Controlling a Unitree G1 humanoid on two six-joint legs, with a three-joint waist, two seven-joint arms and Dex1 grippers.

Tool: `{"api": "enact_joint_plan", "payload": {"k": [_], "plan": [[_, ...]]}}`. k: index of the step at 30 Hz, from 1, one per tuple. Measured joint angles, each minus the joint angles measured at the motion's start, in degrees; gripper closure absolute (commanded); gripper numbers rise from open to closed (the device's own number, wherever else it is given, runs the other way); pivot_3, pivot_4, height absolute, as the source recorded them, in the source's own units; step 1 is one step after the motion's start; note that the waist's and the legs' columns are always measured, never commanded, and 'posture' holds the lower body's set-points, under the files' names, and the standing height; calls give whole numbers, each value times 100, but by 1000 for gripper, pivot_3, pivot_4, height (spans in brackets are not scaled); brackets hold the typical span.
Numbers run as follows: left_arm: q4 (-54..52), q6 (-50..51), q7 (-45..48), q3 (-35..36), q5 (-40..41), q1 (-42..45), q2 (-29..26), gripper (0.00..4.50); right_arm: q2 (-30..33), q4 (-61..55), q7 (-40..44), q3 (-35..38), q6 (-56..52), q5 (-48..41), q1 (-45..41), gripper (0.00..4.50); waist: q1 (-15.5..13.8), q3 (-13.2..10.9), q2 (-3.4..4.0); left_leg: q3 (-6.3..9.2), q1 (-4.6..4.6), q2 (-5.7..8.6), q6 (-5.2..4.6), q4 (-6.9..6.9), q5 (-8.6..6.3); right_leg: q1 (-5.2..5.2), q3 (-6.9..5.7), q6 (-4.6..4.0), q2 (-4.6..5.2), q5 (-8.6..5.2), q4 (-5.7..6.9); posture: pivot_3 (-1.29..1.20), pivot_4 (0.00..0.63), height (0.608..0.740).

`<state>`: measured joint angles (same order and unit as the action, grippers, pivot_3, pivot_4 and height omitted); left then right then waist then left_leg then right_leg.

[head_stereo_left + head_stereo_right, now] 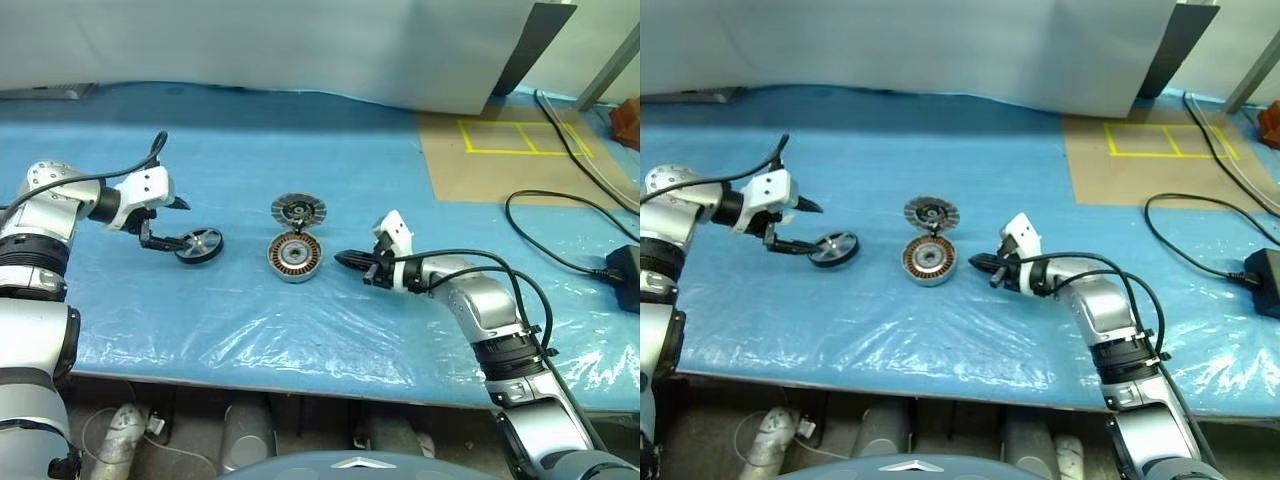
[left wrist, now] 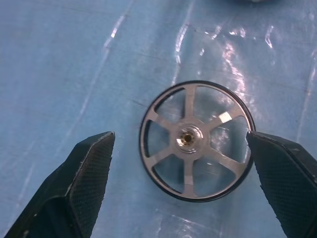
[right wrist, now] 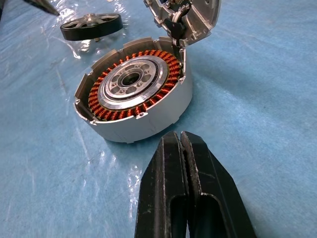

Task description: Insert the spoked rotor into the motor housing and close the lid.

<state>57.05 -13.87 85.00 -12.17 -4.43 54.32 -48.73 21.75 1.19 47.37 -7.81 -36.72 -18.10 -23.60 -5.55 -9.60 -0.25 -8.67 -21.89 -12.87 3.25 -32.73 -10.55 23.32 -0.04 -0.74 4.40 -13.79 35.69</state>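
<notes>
Leftmost, the left gripper (image 1: 168, 222) has its jaws spread wide, one black finger (image 2: 81, 183) on each side of the spoked rotor (image 1: 199, 245), which lies flat on the blue plastic sheet (image 1: 300, 320) covering the bench. Neither finger seems to touch the rim yet; the wide spread looks chosen to straddle the wheel so a squeeze across its rim would lift it cleanly.

At the rotor's 3 o'clock, near but apart, sits the motor housing (image 1: 295, 256), open side up, copper windings showing around the grey hub, ready to receive the wheel from above. The lid (image 1: 298, 210) stands tilted at the housing's 12 o'clock, propped up on its rim, ribbed face to the front. In the right wrist view a short dark hinge seems to join it to the housing wall, which would explain why it stays so close.

At the housing's 3 o'clock the right gripper (image 1: 345, 260) waits, jaws shut on nothing, tips pointing toward the housing but short of it, probably placed to steady the cup during insertion.
</notes>
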Motion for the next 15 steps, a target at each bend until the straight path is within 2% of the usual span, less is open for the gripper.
{"api": "enact_joint_plan", "payload": {"k": [15], "plan": [[242,-298,-234,-36,-191,-129,312,24,130,-227,-179,36,-79,-4,146,4500,-7,0,0,3,-1,1,0,0,0,0,-1,1,0,0,0,0,150,740]]}}
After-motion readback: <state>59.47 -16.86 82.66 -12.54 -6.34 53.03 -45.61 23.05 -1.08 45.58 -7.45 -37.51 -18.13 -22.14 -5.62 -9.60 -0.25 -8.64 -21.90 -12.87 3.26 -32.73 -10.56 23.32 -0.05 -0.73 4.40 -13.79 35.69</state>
